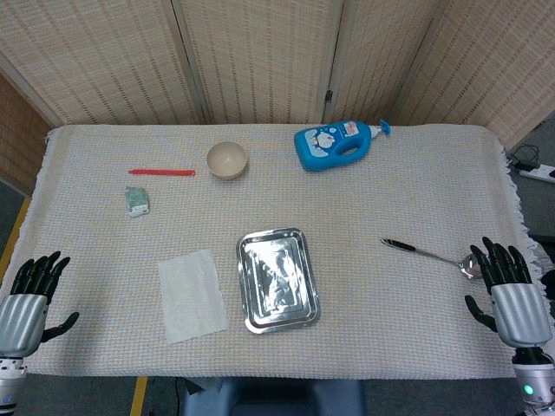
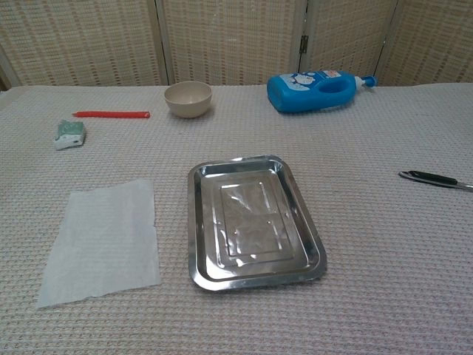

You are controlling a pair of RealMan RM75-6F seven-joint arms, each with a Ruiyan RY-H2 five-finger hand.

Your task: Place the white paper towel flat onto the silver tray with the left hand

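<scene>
The white paper towel (image 1: 192, 295) (image 2: 103, 239) lies flat on the woven tablecloth, just left of the silver tray (image 1: 245, 286) (image 2: 194, 222). The tray holds nothing. My left hand (image 1: 31, 297) hovers at the table's front left corner, well left of the towel, fingers spread and holding nothing. At the front right edge my right hand (image 1: 507, 290) is also open, fingers apart. Neither hand appears in the chest view.
A beige bowl (image 1: 226, 159) (image 2: 188, 98), a red stick (image 1: 162, 172) (image 2: 111, 115) and a small green packet (image 1: 137, 200) (image 2: 70, 134) sit at the back left. A blue bottle (image 1: 334, 144) (image 2: 318, 90) lies at the back. A ladle (image 1: 429, 255) (image 2: 436, 179) lies near the right hand.
</scene>
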